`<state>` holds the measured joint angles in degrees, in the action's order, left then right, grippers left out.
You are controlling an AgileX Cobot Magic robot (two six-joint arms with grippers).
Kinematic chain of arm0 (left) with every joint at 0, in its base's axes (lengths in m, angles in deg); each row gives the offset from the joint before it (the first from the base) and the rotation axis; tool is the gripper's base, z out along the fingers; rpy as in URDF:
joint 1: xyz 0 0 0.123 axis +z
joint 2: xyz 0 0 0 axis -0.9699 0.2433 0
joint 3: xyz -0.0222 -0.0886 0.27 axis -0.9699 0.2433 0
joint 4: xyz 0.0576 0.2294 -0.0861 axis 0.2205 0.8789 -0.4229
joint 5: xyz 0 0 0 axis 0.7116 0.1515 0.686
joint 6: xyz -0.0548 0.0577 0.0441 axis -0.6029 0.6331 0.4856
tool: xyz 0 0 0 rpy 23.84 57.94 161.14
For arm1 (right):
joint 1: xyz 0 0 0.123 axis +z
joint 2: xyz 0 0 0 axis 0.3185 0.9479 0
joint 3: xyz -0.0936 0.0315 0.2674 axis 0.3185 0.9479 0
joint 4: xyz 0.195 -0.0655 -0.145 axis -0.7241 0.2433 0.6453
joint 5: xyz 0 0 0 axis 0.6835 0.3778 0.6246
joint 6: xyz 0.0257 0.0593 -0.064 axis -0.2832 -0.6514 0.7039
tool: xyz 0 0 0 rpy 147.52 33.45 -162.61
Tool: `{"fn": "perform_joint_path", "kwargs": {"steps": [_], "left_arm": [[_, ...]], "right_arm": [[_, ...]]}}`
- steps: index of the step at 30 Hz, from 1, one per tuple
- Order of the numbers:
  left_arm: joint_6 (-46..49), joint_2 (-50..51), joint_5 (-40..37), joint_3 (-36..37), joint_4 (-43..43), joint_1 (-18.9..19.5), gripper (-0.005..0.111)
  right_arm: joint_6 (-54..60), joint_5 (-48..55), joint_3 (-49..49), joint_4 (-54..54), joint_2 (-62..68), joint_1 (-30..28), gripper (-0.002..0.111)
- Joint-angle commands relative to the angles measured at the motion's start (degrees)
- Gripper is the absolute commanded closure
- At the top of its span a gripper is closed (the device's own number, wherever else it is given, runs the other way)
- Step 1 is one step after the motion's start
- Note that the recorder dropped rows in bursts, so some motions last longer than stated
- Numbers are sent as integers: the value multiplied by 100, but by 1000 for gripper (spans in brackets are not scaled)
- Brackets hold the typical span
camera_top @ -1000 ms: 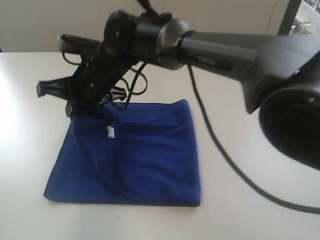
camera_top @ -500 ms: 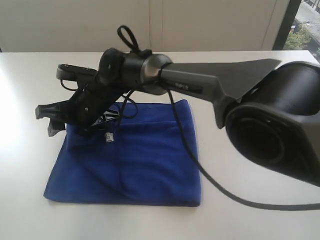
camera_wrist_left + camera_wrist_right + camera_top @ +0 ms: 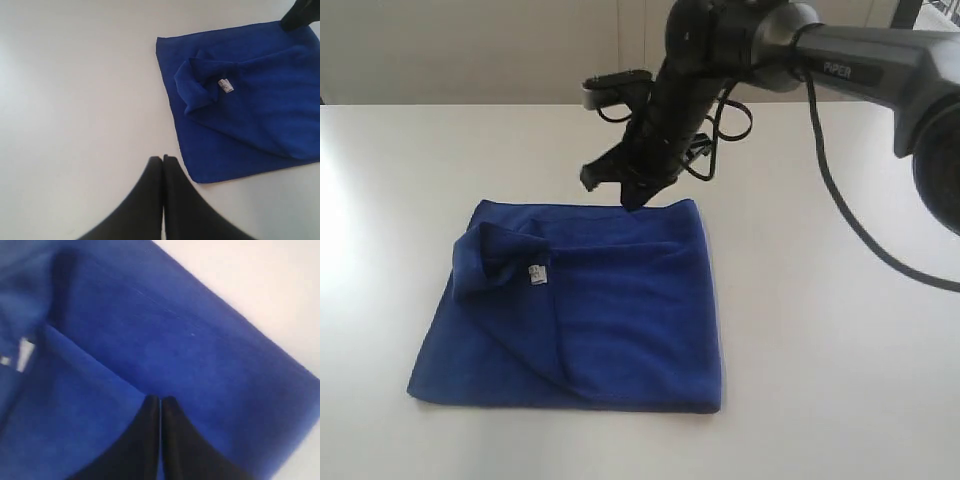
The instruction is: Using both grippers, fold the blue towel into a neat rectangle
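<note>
Right gripper: jaws are pressed together and nothing is clamped between them. Left gripper: jaws are likewise shut tight and empty, held over the bare white table, well apart from the cloth.

The blue towel is laid flat on the table, folded to a rough rectangle. Its far left corner is turned over into a bunched flap, and the white label is seen at the flap's edge.

In the exterior view the right gripper is placed at the towel's far edge, under the dark right arm, with a black cable trailing. Contact with the cloth cannot be told there. The left gripper is not caught in that view.

In the right wrist view the towel is shown close up beneath the fingertips, a fold line running across it, the label blurred. Only part of the towel and the label are given by the left wrist view.

Compared with a second ago, the right gripper has been moved off the far left corner to the middle of the far edge. The corner is now left lying folded over.
</note>
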<state>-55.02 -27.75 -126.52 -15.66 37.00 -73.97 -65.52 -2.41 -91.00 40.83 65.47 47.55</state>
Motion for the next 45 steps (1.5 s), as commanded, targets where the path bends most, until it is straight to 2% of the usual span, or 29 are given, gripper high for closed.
{"fn": "perform_joint_path", "kwargs": {"steps": [1, 8, 15, 17, 21, 23, 25, 28, 34, 38, 45], "left_arm": [[-43, -39, -20, 40, -17, 17, 107], [-43, -39, -20, 40, -17, 17, 107], [-43, -39, -20, 40, -17, 17, 107], [-43, -39, -20, 40, -17, 17, 107], [-43, -39, -20, 40, -17, 17, 107], [-43, -39, -20, 40, -17, 17, 107], [-43, -39, -20, 40, -17, 17, 107], [-43, -39, -20, 40, -17, 17, 107], [-43, -39, -20, 40, -17, 17, 107], [-43, -39, -20, 40, -17, 17, 107], [-43, -39, -20, 40, -17, 17, 107]], "right_arm": [[434, -511, 221, 744, 160, -139, 108], [401, -736, 258, 1135, 519, -495, 108], [231, 59, 847, 1449, 573, -1031, 108], [4, -10, 1431, 1473, 388, -1155, 108], [-1166, -353, 3054, 1858, -550, -1215, 108], [-1879, -931, 4295, 1871, -1467, -1058, 108], [-2261, -1310, 5043, 1871, -2114, -1005, 108], [-2346, -1681, 5540, 1871, -2691, -1005, 108], [-2296, -1484, 5291, 1880, -3372, -860, 108], [-1685, -1503, 4317, 1401, -3340, 65, 108], [-1139, -1233, 2241, 710, -1398, 1281, 108]]}}
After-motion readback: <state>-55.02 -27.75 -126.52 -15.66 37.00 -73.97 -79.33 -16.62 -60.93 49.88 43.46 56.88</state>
